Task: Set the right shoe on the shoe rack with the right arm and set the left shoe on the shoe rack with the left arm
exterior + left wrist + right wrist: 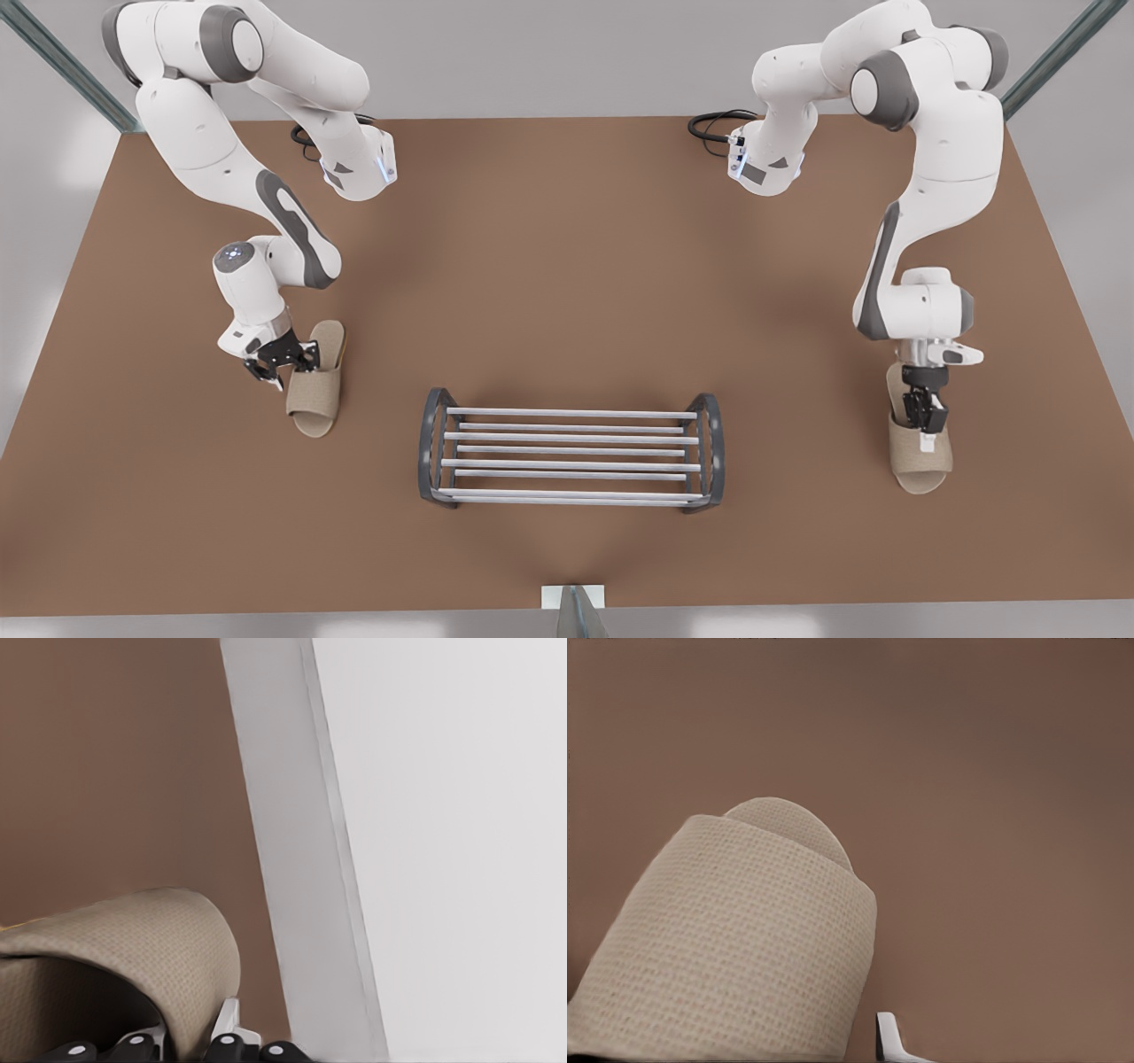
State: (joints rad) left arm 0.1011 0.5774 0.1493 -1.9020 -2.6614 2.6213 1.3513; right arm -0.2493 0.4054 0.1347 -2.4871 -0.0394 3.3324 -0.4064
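Two beige woven slippers lie on the brown table. The left shoe (316,390) is at the front view's left, and my left gripper (285,361) leans in from its side, shut on the edge of its strap (168,957). The right shoe (921,454) is at the front view's right. My right gripper (926,416) points straight down onto it, open at its strap (744,948), with one white fingertip (890,1038) showing beside the strap. The shoe rack (571,449), with dark grey end frames and silver bars, stands bare between the slippers, nearer the table's front.
The table's edge (301,904) and a pale floor beyond it run close to the left shoe in the left wrist view. A small white and grey post (574,607) stands at the front edge of the table, in front of the rack.
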